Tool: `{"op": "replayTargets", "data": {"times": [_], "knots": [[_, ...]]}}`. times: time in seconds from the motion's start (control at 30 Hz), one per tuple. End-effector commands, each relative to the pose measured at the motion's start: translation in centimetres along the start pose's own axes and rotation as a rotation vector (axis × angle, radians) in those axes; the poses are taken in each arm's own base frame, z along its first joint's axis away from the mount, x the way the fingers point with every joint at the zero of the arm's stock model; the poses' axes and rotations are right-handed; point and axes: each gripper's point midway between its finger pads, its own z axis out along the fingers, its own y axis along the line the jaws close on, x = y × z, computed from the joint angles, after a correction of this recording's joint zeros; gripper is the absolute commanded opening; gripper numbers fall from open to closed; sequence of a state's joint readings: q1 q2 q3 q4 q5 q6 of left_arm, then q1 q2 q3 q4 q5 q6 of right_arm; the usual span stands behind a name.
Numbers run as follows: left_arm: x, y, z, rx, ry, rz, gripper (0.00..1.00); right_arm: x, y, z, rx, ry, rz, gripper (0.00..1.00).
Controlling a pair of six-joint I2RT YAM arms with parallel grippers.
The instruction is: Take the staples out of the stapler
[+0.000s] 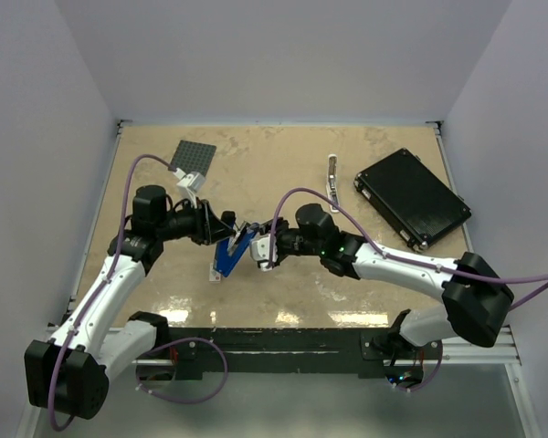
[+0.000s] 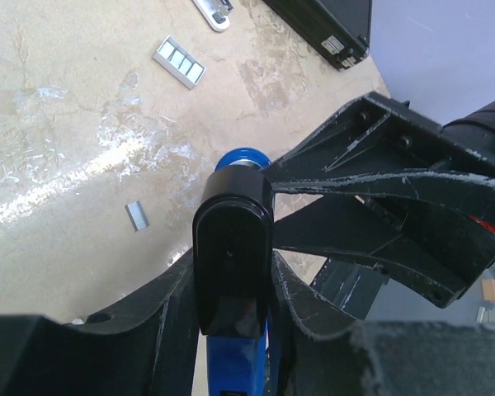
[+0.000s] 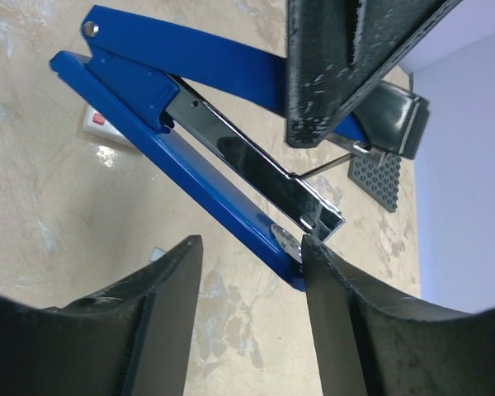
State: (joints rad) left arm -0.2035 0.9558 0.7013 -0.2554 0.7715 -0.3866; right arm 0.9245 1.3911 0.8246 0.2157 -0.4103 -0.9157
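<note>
The blue and black stapler [image 1: 229,253] stands swung open above the table. My left gripper [image 1: 221,228] is shut on its upper arm, whose black end cap [image 2: 231,247] sits between the fingers [image 2: 169,330]. In the right wrist view the silvery inner rail [image 3: 256,161] lies bare above the blue base [image 3: 190,181]. My right gripper [image 3: 252,247] is open at the stapler's front tip, its right finger [image 3: 338,289] touching the ends of the base and rail. A small grey strip of staples [image 2: 137,215] lies on the table.
A light rectangular block with dark marks [image 2: 180,62] lies beyond the stapler. A silver-white bar tool [image 1: 331,177] and a flat black box [image 1: 411,197] sit at the back right. A grey studded plate [image 1: 194,157] lies at the back left. A white block [image 3: 99,125] rests under the stapler's hinge.
</note>
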Motion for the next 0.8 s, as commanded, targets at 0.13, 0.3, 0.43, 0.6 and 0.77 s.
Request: {"op": "replayTargets", "data": {"times": [0.13,0.3,0.43,0.6,0.77], "knots": [[-5.8,-2.2,-0.4,0.030,-0.159,0.056,0.00,0.1,1.9,-0.3,0.009,-0.037,0.098,0.50],[-7.1,-1.0,-0.3,-0.039,-0.205,0.043,0.00,0.3,2.4,-0.1,0.019,-0.038,0.169,0.47],[-8.3,-0.3,-0.4,-0.080,-0.241,0.035,0.00,1.3,3.2,0.5,0.019,-0.007,0.246,0.45],[-8.2,-1.0,0.0,-0.017,-0.207,0.027,0.00,1.2,3.7,0.6,0.012,-0.008,0.262,0.46],[-7.3,-1.1,-0.5,-0.025,-0.169,0.084,0.00,-1.3,0.7,-1.6,0.118,-0.054,0.232,0.55]]}}
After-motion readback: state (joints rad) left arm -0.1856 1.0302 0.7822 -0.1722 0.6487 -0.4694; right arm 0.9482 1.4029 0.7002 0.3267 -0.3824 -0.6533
